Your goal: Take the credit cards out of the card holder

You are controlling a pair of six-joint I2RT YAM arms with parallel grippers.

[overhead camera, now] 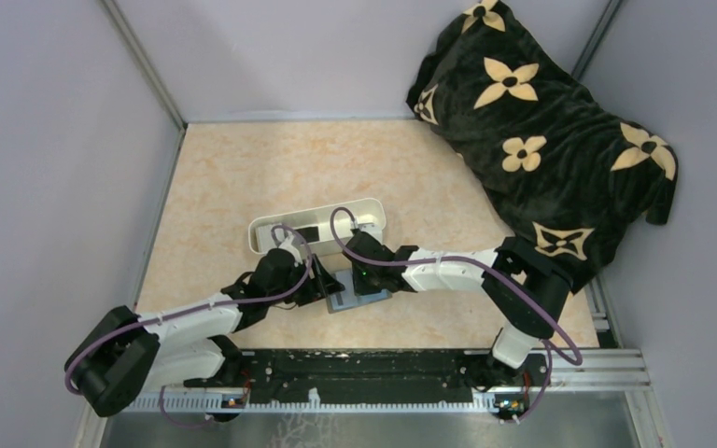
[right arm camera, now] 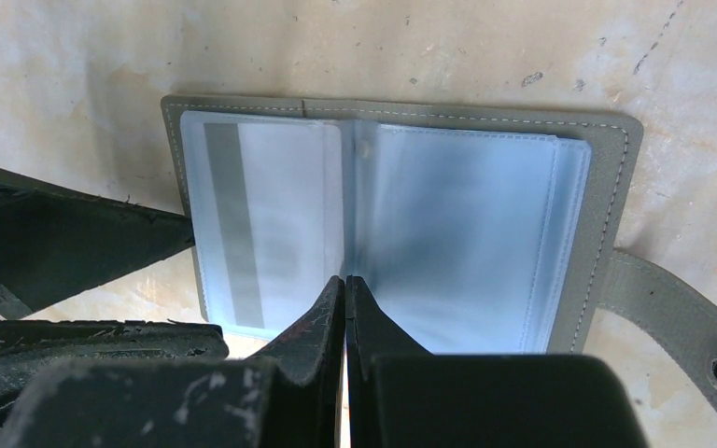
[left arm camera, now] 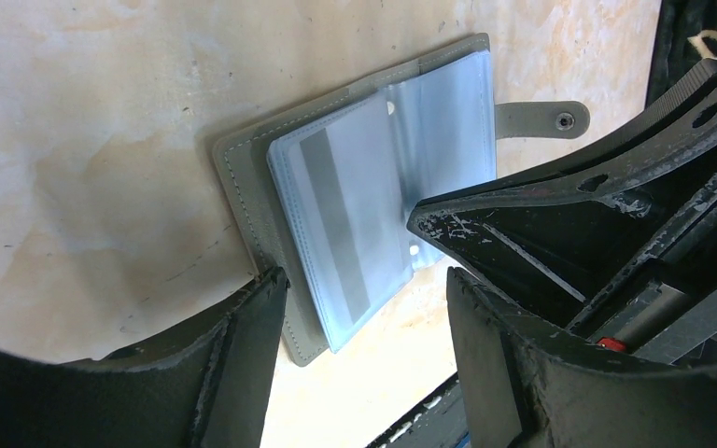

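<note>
Right claw (right arm camera: pixel 345 285) fully closed, tips together on the centre fold of the card holder (right arm camera: pixel 607 187), which lies open on the worktop (right arm camera: pixel 75 56); left claw (left arm camera: pixel 366 280) wide open, gripping nothing, straddling one edge of the holder; one pale striped credit card (right arm camera: pixel 261 215) sits sleeved on the left claw's side of the fold; white tray (overhead camera: pixel 271 229) beyond both claws.

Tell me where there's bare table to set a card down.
Bare table runs from the white tray to the rear wall, and left of it to the side wall. Crowded: before the tray, left gripper and right gripper meet at the open card holder; the blanket fills the far right corner.
</note>
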